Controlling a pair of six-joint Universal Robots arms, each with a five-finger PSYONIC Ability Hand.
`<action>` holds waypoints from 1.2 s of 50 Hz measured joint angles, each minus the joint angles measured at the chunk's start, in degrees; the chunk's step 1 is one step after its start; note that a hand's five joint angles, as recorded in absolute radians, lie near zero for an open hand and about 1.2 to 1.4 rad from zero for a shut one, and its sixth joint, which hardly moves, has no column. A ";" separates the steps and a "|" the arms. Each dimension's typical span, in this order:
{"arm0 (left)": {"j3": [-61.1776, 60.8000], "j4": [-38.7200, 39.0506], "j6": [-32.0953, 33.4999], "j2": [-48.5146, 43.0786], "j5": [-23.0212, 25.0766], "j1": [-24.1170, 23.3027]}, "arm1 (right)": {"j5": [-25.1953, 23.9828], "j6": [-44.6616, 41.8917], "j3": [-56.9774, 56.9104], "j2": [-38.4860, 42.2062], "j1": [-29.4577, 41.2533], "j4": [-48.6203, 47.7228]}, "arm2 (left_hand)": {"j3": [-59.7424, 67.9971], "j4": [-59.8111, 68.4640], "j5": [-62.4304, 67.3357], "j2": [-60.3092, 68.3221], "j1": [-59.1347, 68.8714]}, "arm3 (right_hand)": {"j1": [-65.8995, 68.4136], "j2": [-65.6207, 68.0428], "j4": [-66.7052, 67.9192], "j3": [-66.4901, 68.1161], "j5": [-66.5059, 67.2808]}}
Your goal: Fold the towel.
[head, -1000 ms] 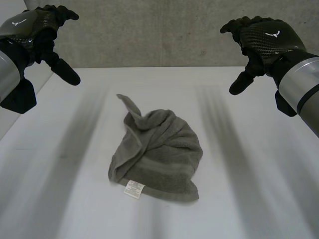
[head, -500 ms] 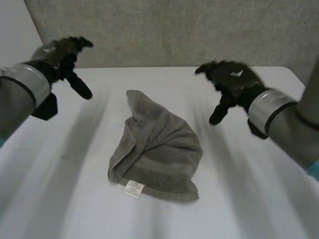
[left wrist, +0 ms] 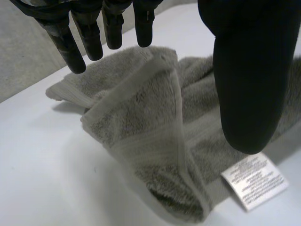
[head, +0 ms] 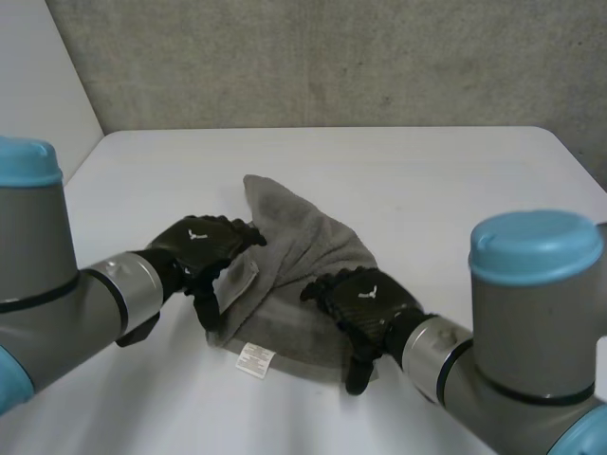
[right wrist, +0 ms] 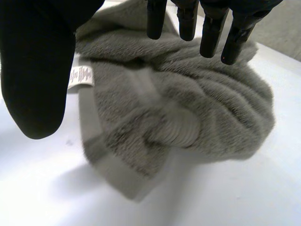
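A crumpled grey towel [head: 303, 248] lies in a heap at the middle of the white table [head: 427, 180], with a white label [head: 254, 359] at its near edge. My left hand [head: 201, 245] hovers open over the towel's left edge, fingers straight above a raised fold [left wrist: 141, 117] and thumb [left wrist: 244, 80] apart. My right hand [head: 360, 303] hovers open over the towel's near right corner [right wrist: 127, 179], its fingers [right wrist: 211, 28] spread above the bunched cloth [right wrist: 188, 103]. Neither hand holds the towel. The label [left wrist: 254, 181] lies nearer me than the left thumb, to its right.
A grey wall [head: 332, 66] stands behind the table's far edge. Bare table surface [head: 114, 398] lies around the towel on all sides.
Both hands have come down and inward from high at the far sides to just over the towel. The towel's far tip has settled flatter.
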 measured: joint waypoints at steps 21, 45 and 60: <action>-2.28 16.08 2.92 -9.06 -0.51 -0.01 | 10.95 -10.00 5.71 8.45 1.05 -18.36 | 22.17 22.22 21.57 22.22 22.10 | 59.28 51.14 50.86 51.14 47.55; -11.76 17.64 -6.64 1.46 -16.83 -11.19 | -1.87 -11.84 1.65 -4.96 -25.08 -13.25 | 57.84 57.97 54.66 57.87 55.41 | 69.32 59.85 59.66 59.44 56.27; -13.26 10.53 -11.51 14.94 -22.48 -7.44 | -8.55 -8.39 -9.88 -4.20 -29.43 7.81 | 57.94 58.02 54.66 57.96 55.33 | 69.33 59.86 59.68 59.60 56.28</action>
